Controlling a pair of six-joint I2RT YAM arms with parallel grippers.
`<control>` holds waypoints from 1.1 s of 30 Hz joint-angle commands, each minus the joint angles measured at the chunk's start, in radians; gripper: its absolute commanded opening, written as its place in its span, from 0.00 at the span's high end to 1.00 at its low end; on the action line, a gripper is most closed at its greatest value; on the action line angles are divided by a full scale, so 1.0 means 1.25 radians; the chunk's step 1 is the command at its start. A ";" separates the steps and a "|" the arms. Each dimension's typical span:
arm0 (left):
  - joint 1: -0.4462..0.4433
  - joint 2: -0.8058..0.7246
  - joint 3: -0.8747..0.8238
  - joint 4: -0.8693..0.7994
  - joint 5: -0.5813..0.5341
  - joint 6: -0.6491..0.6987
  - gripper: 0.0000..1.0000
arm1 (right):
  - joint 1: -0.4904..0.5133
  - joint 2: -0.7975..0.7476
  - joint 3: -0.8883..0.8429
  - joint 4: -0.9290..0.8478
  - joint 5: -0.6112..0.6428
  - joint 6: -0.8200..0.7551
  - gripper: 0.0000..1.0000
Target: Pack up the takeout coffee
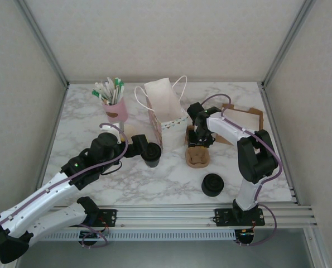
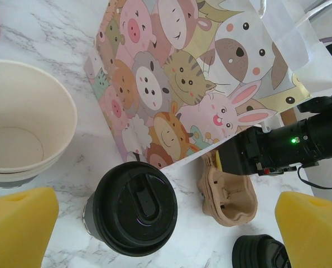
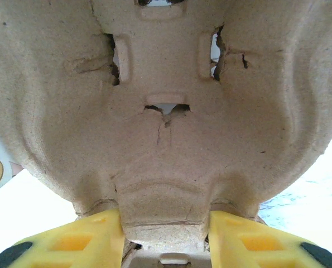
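Takeout coffee [image 2: 135, 207], black-lidded paper cup, beside animal-print paper bag [image 2: 177, 84]; left gripper [image 2: 166, 231] released; right gripper [image 3: 166, 237] grasps brown pulp carrier [image 3: 166, 111].

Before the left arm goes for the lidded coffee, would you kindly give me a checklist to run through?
1. The left gripper is open above the takeout coffee: ok.
2. The lid sits flat on the cup: ok.
3. The lidless cup stands apart from the coffee: ok.
4. The right gripper has closed on the cup carrier: ok.
5. The paper bag stands upright: ok.
6. Room in the bag: cannot tell.
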 commanded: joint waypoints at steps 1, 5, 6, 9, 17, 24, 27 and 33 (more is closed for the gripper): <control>-0.005 -0.006 0.011 0.010 0.009 0.007 0.00 | -0.006 -0.025 0.016 -0.026 0.013 -0.010 0.60; -0.005 -0.014 0.008 0.010 0.012 0.004 0.00 | -0.008 -0.048 0.013 -0.035 0.013 -0.011 0.62; -0.006 -0.017 0.007 0.010 0.012 0.003 0.00 | -0.009 -0.054 0.011 -0.036 0.013 -0.013 0.62; -0.005 -0.021 0.007 0.009 0.015 0.001 0.00 | -0.013 -0.072 -0.002 -0.032 0.012 -0.012 0.63; -0.005 -0.029 0.000 0.013 0.023 -0.009 0.00 | -0.028 -0.109 -0.034 -0.026 0.003 -0.013 0.64; -0.006 -0.040 0.016 -0.005 -0.013 -0.010 0.00 | -0.032 -0.160 -0.034 -0.046 0.012 -0.012 0.65; -0.005 -0.038 0.048 -0.037 -0.055 0.001 0.00 | -0.032 -0.197 -0.023 -0.073 0.031 -0.011 0.65; 0.003 -0.011 0.120 -0.085 -0.096 0.028 0.00 | -0.032 -0.278 0.017 -0.144 0.070 -0.016 0.64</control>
